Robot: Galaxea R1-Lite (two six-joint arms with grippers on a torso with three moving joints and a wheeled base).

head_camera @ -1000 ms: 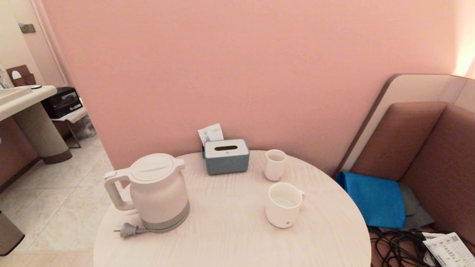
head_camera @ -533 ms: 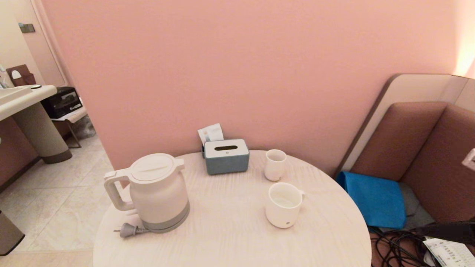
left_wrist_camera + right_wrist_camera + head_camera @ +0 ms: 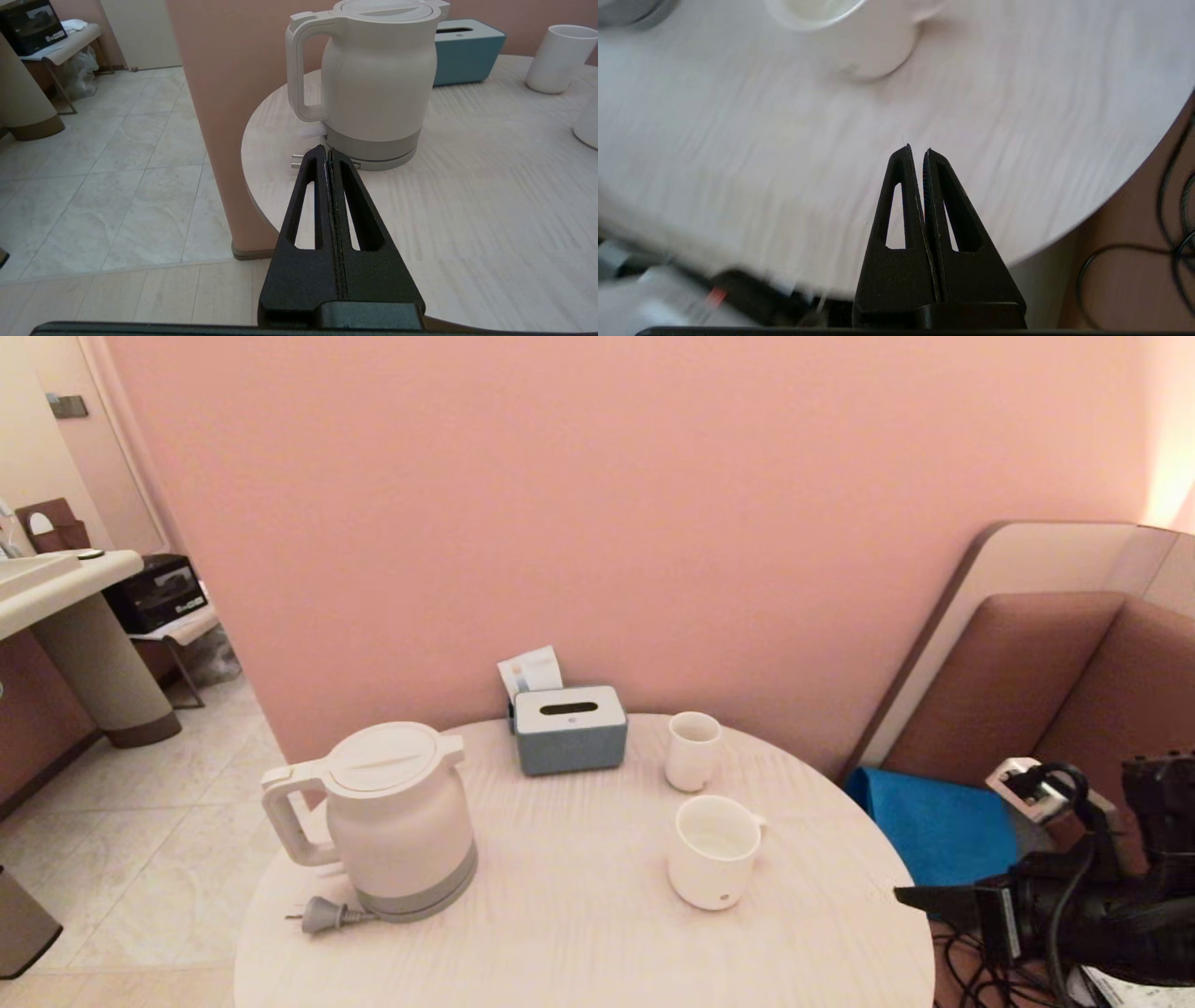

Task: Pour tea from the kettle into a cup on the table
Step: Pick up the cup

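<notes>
The white kettle (image 3: 397, 817) with its grey bottom band stands lid-down-flat on the left of the round pale table (image 3: 560, 943), handle towards the left edge. The wide white mug (image 3: 714, 849) sits right of centre, its handle pointing right. No tea shows; I cannot tell if the mug holds liquid. My right gripper (image 3: 901, 894) is shut and empty at the table's right edge, short of the mug (image 3: 878, 46). My left gripper (image 3: 325, 150) is shut and empty, high above the table before the kettle (image 3: 378, 84).
A grey-and-white tissue box (image 3: 569, 728) and a smaller handleless cup (image 3: 693, 749) stand at the back. The kettle's plug (image 3: 322, 917) lies by its base. A sofa with a blue cloth (image 3: 943, 831) and floor cables (image 3: 990, 961) lie to the right.
My right arm has come into the head view from the lower right and reached the table's right edge. Kettle, mug and the other things have not moved.
</notes>
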